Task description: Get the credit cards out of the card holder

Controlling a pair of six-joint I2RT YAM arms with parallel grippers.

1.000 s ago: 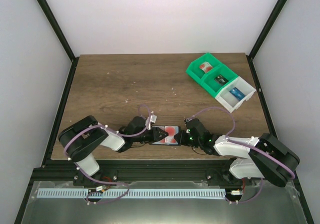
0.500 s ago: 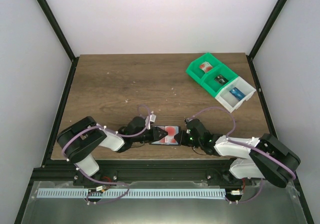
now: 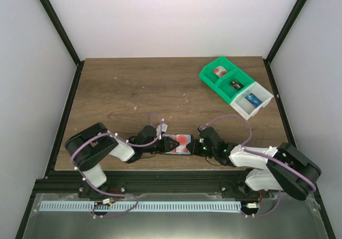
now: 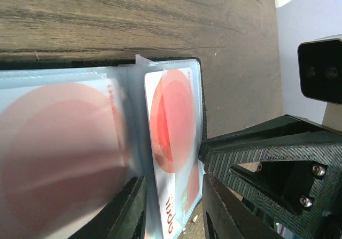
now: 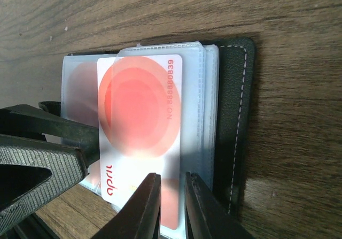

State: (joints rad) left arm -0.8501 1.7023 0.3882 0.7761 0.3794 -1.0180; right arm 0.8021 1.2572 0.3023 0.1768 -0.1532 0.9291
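The card holder (image 3: 181, 149) lies open near the table's front edge, between my two grippers. Its clear sleeves and dark stitched cover (image 5: 235, 116) show in the right wrist view. A pale credit card with a red circle (image 5: 139, 110) sticks partly out of a sleeve. My right gripper (image 5: 172, 207) is slightly open at that card's near edge. My left gripper (image 4: 173, 212) straddles the same sleeve page (image 4: 171, 126) from the other side, with its jaws closing against the holder. Another red-circle card (image 4: 59, 143) sits blurred in the neighbouring sleeve.
A green bin (image 3: 224, 78) and a white bin (image 3: 251, 100) with small items stand at the back right. The two grippers (image 3: 170, 143) (image 3: 200, 143) face each other a few centimetres apart, close to the table's front edge.
The left arm's elbow has shifted slightly right. The holder and both grippers stay in about the same place.
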